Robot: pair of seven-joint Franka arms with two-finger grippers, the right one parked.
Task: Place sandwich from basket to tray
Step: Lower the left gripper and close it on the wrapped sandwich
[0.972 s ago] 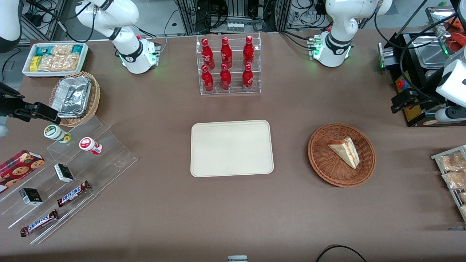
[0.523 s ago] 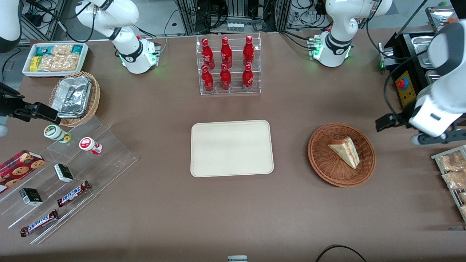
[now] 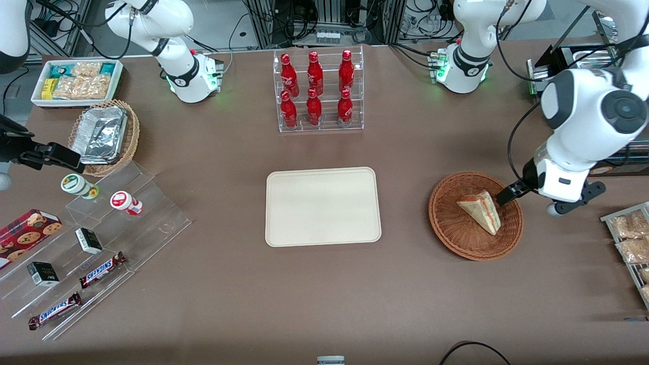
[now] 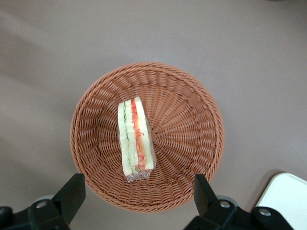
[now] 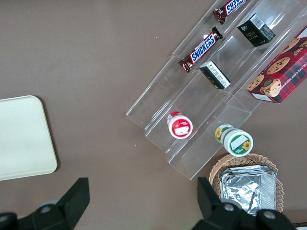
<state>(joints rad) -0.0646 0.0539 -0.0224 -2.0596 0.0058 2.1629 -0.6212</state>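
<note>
Sandwich (image 4: pixel 135 139) lies on its side in the basket (image 4: pixel 192 139), at middle right of the front view. My gripper (image 4: pixel 136 203) hovers above, spread wide and empty. The clear wrap could slip if I close off-centre.

A brown, matte table (image 3: pixel 213 304) fills the scene, evenly lit (no hard shadows). Along its edge farthest from the front camera stand metal racks (image 3: pixel 329 20) with tangled black cables (image 3: pixel 426 15) over a pale floor (image 3: pixel 223 20).
</note>
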